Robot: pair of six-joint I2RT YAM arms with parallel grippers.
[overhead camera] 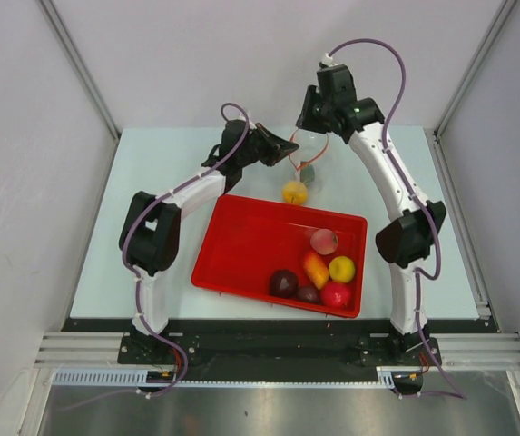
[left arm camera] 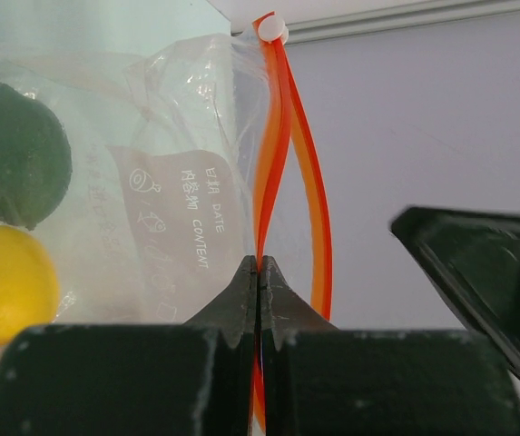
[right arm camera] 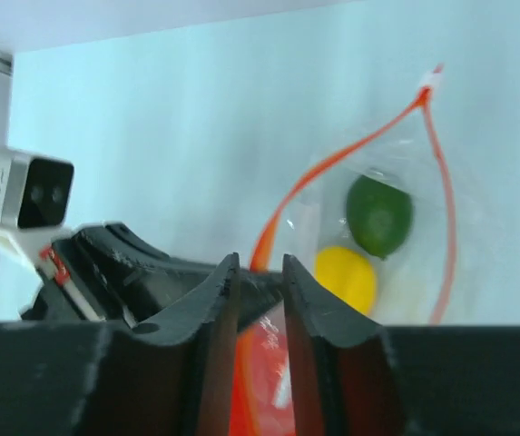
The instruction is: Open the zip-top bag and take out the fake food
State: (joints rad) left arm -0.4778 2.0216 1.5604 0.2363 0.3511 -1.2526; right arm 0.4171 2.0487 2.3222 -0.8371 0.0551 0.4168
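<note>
The zip-top bag [overhead camera: 307, 153] hangs over the far middle of the table with its mouth spread into a loop. My left gripper [overhead camera: 291, 148] is shut on one side of its orange-red zip strip [left arm camera: 269, 136], jaws pressed together [left arm camera: 260, 262]. My right gripper [overhead camera: 313, 127] sits above the bag's far side. Its fingers stand apart [right arm camera: 260, 259], and the strip [right arm camera: 332, 159] shows in the gap. A green fruit [overhead camera: 307, 171] lies in the bag [right arm camera: 379, 213]. A yellow fruit [overhead camera: 295, 192] sits just below it. That one is also inside the bag.
A large red tray [overhead camera: 241, 245] lies on the near middle of the table. It holds several toy fruits at its right end, among them a pink one [overhead camera: 323, 241], a yellow one [overhead camera: 341, 269] and a red one [overhead camera: 335, 293]. Grey walls close in both sides.
</note>
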